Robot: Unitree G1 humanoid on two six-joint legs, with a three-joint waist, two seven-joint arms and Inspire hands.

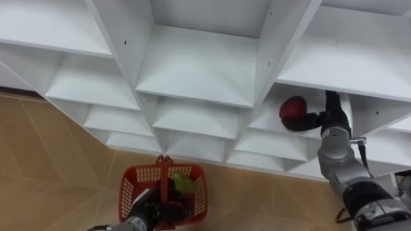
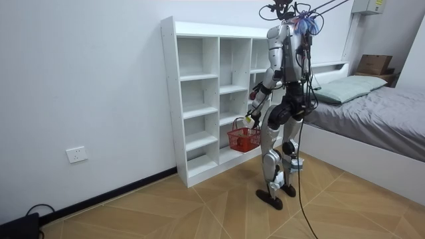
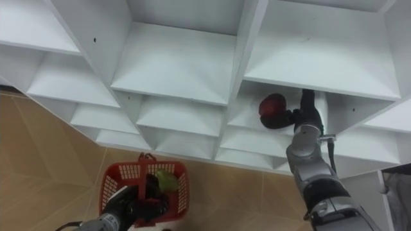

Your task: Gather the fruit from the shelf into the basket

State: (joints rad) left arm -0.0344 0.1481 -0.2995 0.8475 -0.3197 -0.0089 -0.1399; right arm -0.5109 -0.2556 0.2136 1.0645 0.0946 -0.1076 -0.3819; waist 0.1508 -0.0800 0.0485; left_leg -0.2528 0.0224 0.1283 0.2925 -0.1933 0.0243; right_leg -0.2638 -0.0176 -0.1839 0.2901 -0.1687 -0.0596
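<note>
Red fruit [image 1: 293,110] sits in a compartment of the white closet [image 1: 199,70], in the column to the robot's right and about midway up the rows that show. It is round and dark red, so it has no clear long axis, and I cannot tell which way its stem end points. The right hand [image 1: 316,119] reaches into the same compartment from the fruit's right, its dark fingers open at the fruit's lower right side. The silver forearm runs back toward the lower right.

Lower down and to the left, a red basket [image 1: 125,187] hangs above the wooden floor [image 1: 51,167], just in front of the closet's bottom shelves. A green fruit [image 1: 183,184] lies inside it, against the right wall. The left hand [image 1: 151,208] is closed on the basket's handle at the near side.

In the room view the robot stands upright, facing the closet's middle, with the basket at about knee height. A bed [image 2: 378,109] stands behind it at the room view's right.
</note>
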